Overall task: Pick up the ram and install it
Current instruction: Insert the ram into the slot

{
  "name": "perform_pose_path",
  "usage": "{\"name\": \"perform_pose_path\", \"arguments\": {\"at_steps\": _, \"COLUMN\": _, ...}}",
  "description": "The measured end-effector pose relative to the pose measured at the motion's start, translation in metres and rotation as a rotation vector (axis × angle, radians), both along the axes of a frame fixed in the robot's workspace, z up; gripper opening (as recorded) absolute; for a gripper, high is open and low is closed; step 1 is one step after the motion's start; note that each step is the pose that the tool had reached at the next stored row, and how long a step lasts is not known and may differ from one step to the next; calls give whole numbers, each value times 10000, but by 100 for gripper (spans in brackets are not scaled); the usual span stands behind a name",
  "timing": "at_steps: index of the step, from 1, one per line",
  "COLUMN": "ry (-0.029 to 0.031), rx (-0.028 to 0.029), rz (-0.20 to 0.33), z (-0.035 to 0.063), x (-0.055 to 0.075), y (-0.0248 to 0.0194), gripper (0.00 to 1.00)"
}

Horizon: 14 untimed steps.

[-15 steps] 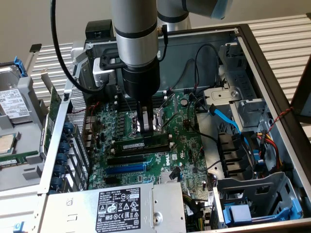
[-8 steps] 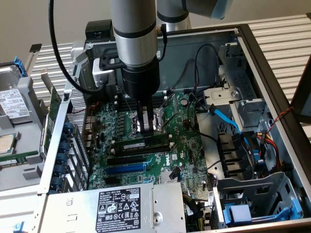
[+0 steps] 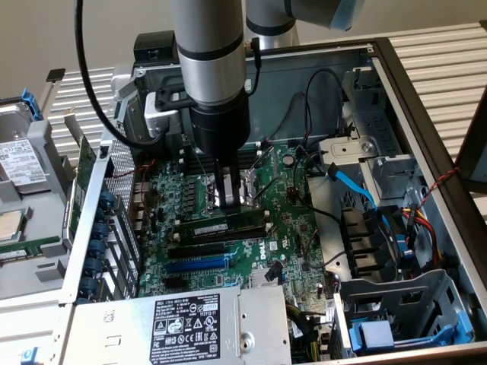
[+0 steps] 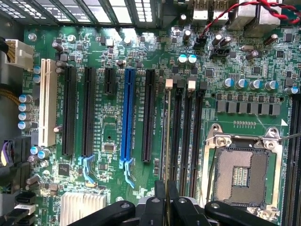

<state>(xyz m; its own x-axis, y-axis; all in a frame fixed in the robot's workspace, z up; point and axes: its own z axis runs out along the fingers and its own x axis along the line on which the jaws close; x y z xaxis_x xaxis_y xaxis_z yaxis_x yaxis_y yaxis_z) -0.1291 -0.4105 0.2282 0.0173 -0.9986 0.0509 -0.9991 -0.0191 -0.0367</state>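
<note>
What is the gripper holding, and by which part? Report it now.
The gripper is shut on the ram. It pinches the stick's upper long edge, and the stick stands on edge along the black memory slots.

Nothing can be read for certain. The power supply carries a black label with white print and rows of approval marks, all too small to read. The hard drive has a white printed sticker, also illegible. The white lettering beside the slots on the circuit board and the pale sticker on the ram cannot be made out.
</note>
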Motion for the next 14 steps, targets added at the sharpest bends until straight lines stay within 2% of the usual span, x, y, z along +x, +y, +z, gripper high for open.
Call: {"name": "perform_pose_path", "arguments": {"at_steps": 14, "ry": -8, "rx": 0, "rz": 0, "z": -1, "x": -35, "y": 0, "gripper": 13}}
